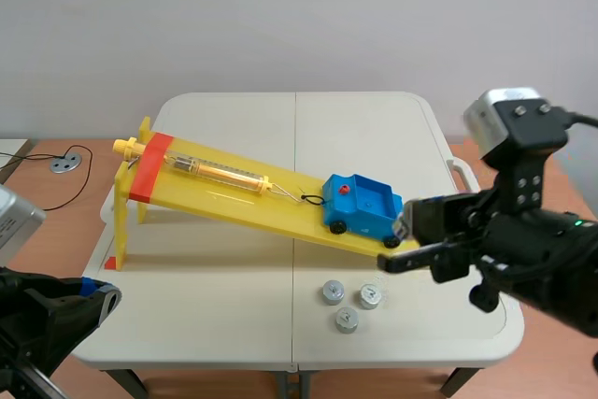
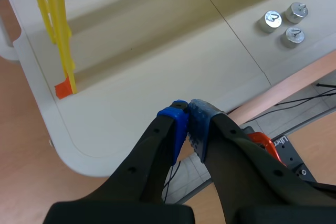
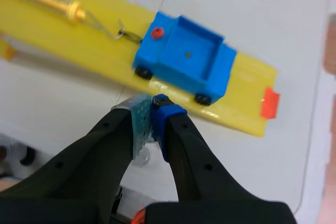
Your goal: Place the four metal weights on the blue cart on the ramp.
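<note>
Cart: We find the blue cart [image 1: 363, 205] at the low right end of the yellow ramp [image 1: 234, 189]. Its bed is open and bare, and its long axis runs along the slope.
Right arm: The right gripper [image 1: 400, 240] hangs just near and right of the cart. Its fingers are pressed close on nothing.
Key relation: The bed lies just left and far of those fingers, so we judge this arm much the nearer.
On the table: Three metal weights [image 1: 331, 292] cluster on the table [image 1: 224, 306], near of the ramp's low end.
Left arm: The left gripper [image 2: 189, 109] hovers at the table's near left edge, fingers together on nothing and well apart from the cart.
</note>
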You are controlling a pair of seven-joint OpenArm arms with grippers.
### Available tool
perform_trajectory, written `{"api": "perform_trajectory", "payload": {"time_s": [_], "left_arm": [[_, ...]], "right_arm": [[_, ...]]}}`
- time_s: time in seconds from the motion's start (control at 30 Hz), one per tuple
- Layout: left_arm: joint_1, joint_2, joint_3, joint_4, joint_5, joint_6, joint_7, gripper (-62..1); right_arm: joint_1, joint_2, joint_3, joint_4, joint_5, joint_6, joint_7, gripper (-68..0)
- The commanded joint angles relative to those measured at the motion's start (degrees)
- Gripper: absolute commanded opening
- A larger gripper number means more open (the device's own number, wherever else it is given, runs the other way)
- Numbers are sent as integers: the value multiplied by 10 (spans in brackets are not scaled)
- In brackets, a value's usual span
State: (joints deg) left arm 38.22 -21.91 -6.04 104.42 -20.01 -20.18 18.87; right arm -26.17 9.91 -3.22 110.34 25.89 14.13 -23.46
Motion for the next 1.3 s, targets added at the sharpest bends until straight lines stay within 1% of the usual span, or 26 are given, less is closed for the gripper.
{"api": "perform_trajectory", "payload": {"time_s": [0.0,0.13,0.37,0.47,0.9,1.0,1.03,1.27], "left_arm": [[-3,3,-7,24,-43,-10,-57,-580],[-3,3,-7,24,-43,-10,-57,-580],[-3,3,-7,24,-43,-10,-57,-580],[-3,3,-7,24,-43,-10,-57,-580],[-3,3,-7,24,-43,-10,-57,-580],[-3,3,-7,24,-43,-10,-57,-580],[-3,3,-7,24,-43,-10,-57,-580],[-3,3,-7,24,-43,-10,-55,-580]], "right_arm": [[48,-11,24,35,40,-4,71,-669],[90,-43,47,11,48,-4,71,-669],[175,-85,47,-84,48,-4,75,-669],[206,-94,47,-113,48,4,77,-669],[306,-122,47,-244,48,9,87,-669],[325,-128,47,-272,48,35,90,-669],[331,-130,47,-280,48,38,90,-669],[356,-144,47,-324,40,34,104,-669]]}}
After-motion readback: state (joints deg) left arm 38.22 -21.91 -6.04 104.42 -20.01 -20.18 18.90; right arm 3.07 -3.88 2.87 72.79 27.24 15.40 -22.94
